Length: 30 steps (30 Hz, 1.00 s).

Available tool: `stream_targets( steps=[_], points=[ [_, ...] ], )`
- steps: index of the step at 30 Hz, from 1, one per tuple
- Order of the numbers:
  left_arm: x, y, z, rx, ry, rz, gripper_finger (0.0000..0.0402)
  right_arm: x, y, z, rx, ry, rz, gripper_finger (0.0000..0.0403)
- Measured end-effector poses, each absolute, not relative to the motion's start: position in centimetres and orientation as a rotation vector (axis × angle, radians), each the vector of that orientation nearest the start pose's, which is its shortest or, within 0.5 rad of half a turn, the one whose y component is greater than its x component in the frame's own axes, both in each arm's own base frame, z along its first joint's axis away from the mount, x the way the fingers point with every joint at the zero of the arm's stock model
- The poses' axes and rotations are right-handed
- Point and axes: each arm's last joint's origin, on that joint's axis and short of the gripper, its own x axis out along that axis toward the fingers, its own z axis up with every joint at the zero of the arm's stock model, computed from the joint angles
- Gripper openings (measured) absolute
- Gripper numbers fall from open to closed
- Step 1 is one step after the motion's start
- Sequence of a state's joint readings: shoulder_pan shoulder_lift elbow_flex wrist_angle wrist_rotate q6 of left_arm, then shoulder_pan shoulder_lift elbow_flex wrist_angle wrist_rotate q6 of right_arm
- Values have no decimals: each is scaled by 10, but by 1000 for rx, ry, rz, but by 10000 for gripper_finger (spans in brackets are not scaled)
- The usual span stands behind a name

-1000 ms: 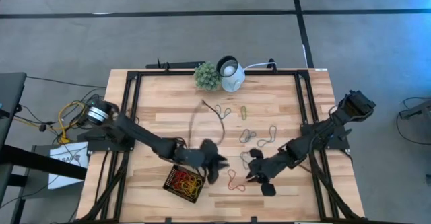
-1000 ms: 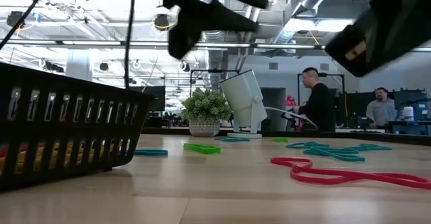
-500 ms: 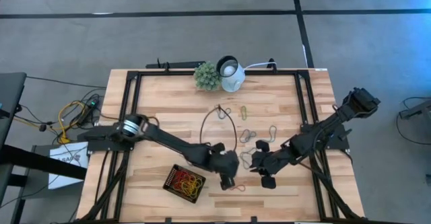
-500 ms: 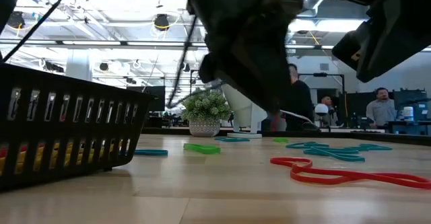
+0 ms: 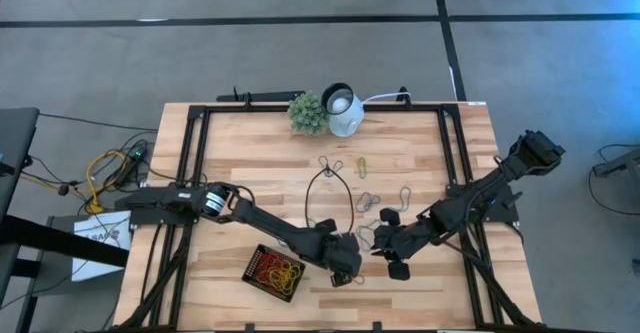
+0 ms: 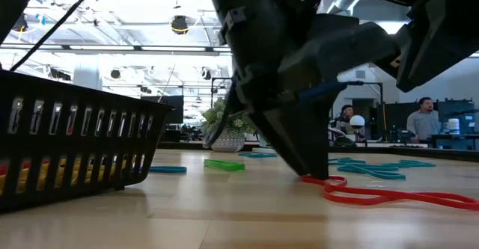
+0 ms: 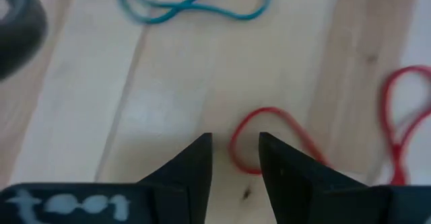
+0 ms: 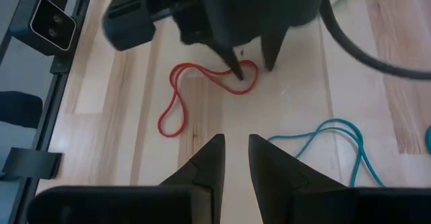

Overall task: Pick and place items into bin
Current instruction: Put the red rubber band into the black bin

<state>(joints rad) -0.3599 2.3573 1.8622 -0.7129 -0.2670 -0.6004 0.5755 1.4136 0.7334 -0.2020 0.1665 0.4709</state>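
Overhead, the wooden counter [image 5: 250,188] takes up the lower middle of the frame, with both dark arms reaching inward from its left and right edges. The left arm extends across the near half of the counter, and the left gripper [image 5: 343,270] stands tips-down on the surface near the counter's middle. Its fingers [image 7: 195,167] are spread a little, with the end loop of a red rubber band [image 7: 269,140] lying in the gap between the tips; the band lies flat on the wood and whether the tips touch it cannot be told. The right arm comes in from the right edge, and the right gripper [image 5: 392,256] hangs just to the right of the left one, its fingers [image 8: 205,163] spread slightly and holding nothing. The bin [image 5: 258,269], a small black tray, sits at the near edge just left of the left gripper and contains a heap of red, orange and yellow bands [image 5: 282,271]. Seen from the right wrist, the red rubber band forms a long double loop [image 8: 195,93] trailing away from the left gripper's tips. A teal band [image 8: 340,140] lies on the counter near the right gripper. More loose bands [image 5: 385,201] lie scattered farther back. At the far edge stand a green plant ball [image 5: 308,113] and a white round lamp [image 5: 343,108].
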Motion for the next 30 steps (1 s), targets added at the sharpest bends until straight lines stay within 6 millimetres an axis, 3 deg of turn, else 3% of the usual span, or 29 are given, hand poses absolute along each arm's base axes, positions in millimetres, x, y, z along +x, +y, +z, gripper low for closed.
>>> stream_targets(
  steps=[16,23,27,30],
  points=[
    [454,-158,136,-163,1154,298,109,228,142,182,110,889,181,63],
    [454,-160,137,-210,1176,253,11,227,142,182,110,889,181,63],
    [456,-161,148,-197,1209,238,2,228,142,182,110,889,181,63],
    [458,-168,175,-182,1208,234,1,228,142,183,114,881,184,63]
  ],
)
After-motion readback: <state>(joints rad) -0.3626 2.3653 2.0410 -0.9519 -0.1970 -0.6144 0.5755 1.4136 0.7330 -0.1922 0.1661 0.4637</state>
